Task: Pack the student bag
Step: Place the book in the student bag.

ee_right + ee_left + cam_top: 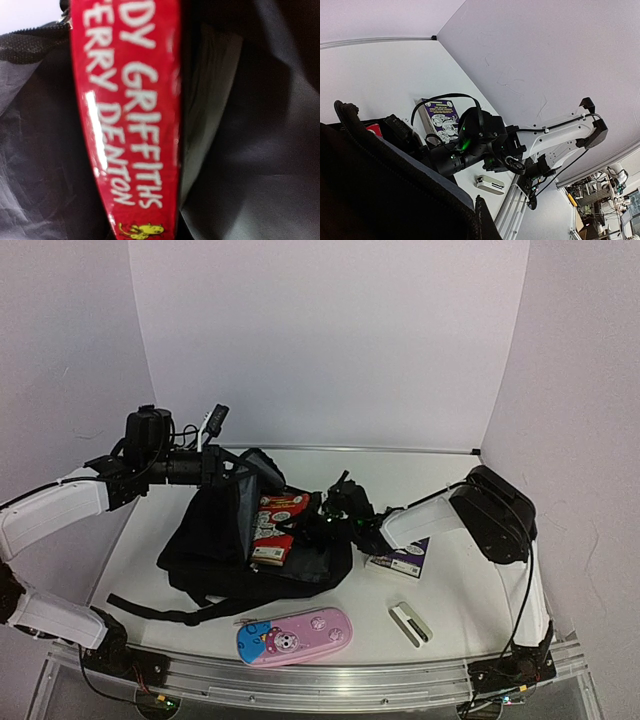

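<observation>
White table [450, 485], white walls all round. The student bag [205, 540] is lying toward the left side of the surface with its mouth gaping open. Tucked inside is a red book [277, 522], and the spine reads Griffiths / Denton.

The left gripper [218, 468] has its fingers pinched together on the bag's upper rim, lifting it. The right gripper [335, 512] is right at the opening beside the book, but honestly I can't tell how its fingers stand.

Outside the bag:
- a purple book [408, 558] just to its right
- a pink-and-blue pencil case [293, 636] along the near edge
- a small white-and-dark item [411, 623] toward the near right corner

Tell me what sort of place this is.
Probably a robotics lab cell: white table boxed by plain white panels, two robot arms on an aluminium rail, cluttered workbenches beyond.
</observation>
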You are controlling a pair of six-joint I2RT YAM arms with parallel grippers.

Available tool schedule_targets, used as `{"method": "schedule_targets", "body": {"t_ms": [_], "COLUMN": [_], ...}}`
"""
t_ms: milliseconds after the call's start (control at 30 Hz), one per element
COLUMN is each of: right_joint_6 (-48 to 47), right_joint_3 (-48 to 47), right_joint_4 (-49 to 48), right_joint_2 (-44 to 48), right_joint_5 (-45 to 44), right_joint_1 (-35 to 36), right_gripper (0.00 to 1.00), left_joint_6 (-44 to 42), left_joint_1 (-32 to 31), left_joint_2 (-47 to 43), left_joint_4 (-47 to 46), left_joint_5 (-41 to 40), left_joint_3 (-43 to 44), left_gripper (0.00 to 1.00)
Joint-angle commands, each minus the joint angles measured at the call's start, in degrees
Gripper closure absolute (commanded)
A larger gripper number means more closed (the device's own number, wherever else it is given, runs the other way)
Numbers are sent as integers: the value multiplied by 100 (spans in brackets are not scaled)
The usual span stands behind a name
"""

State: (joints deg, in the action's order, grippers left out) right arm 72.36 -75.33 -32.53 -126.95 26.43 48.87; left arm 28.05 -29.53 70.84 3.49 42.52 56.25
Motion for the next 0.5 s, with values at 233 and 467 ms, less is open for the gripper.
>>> {"method": "schedule_targets", "body": {"t_ms": [233, 467], "right_joint_6": [-439, -954], "right_joint_3": [-1962, -2335], "right_joint_4": [869, 1593], "right_joint_2": [-1021, -1094], "right_joint_5": [-601, -831], "right_joint_1": [240, 320], "right_gripper": [88, 65], "left_joint_6": [-31, 99], "left_joint_1": [9, 9], "left_joint_2": [121, 148], "left_joint_4": [-927, -992], "left_joint_5": [433, 239], "left_joint_3": [378, 212], "left_gripper": [100, 100]}}
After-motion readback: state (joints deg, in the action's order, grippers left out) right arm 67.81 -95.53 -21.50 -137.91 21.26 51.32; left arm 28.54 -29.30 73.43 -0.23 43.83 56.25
